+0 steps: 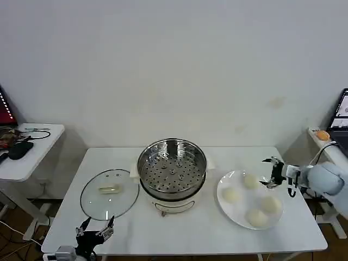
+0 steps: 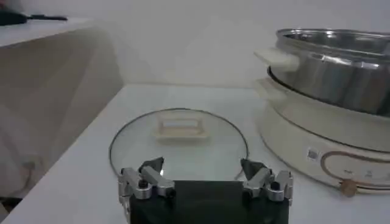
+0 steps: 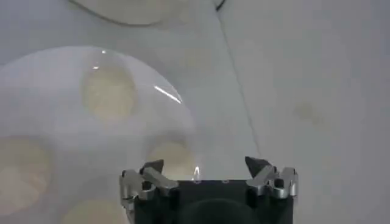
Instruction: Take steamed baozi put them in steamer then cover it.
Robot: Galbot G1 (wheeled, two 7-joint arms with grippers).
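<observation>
At the white table's centre stands the shiny perforated stainless-steel steamer on its cream pot base, empty. Toward the right edge, a flat white round plate carries four pale cream round baozi. Above the plate's outer rim hovers the right gripper, jaws spread wide and holding nothing. Left of the steamer lies the clear glass cover (cream bar handle upward). Near the front left corner waits the left gripper, jaws wide too, empty.
</observation>
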